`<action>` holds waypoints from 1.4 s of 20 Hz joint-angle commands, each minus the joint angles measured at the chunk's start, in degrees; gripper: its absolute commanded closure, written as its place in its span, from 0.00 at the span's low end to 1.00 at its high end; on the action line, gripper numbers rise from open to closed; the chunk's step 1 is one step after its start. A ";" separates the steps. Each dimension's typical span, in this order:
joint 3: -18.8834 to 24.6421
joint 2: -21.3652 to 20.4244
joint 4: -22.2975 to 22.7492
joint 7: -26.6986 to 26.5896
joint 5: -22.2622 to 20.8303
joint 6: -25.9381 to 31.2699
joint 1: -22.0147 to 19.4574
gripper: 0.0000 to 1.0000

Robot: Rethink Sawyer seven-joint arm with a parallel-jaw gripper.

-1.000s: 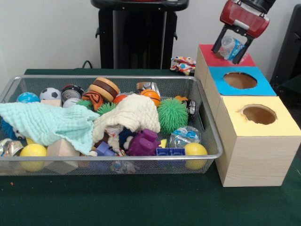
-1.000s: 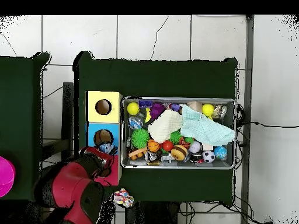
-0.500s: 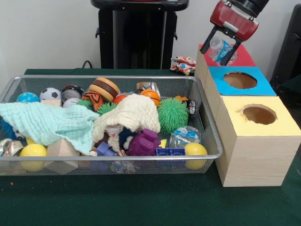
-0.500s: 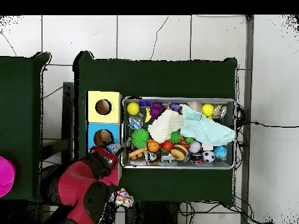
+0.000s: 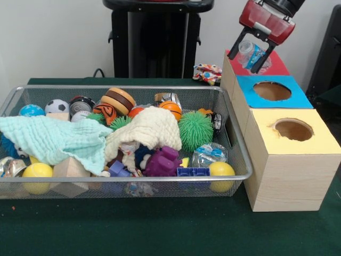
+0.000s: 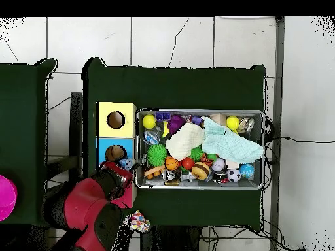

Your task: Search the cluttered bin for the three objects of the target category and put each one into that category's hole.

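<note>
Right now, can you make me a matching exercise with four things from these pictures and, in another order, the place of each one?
Things:
1. plastic bottle
2. soccer ball
3. green spiky ball
4. yellow box

Places:
A. in the basket, at its far left corner in the front view
B. nearest the front camera in the row of boxes
C. held in the gripper above the red box
D. in the basket, beside the cream cloth

Pairs: 1-C, 2-A, 3-D, 4-B
</note>
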 commanded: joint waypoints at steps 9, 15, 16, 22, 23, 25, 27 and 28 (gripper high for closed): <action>0.49 7.69 -5.25 18.98 10.17 -1.30 2.52 0.00; -1.86 12.66 -5.71 20.38 14.45 -1.97 4.81 0.00; -2.03 12.99 -5.65 20.29 15.02 -2.06 4.98 0.00; -3.43 15.19 -5.99 20.28 18.30 -1.02 6.33 0.00; -3.65 15.45 -5.97 20.40 18.82 -0.73 6.63 0.00; -4.14 16.13 -6.29 20.43 19.77 -0.29 6.98 0.00; -4.50 16.71 -6.51 20.48 20.81 0.12 7.31 0.00; -4.50 16.74 -6.52 20.34 21.17 0.09 7.32 0.00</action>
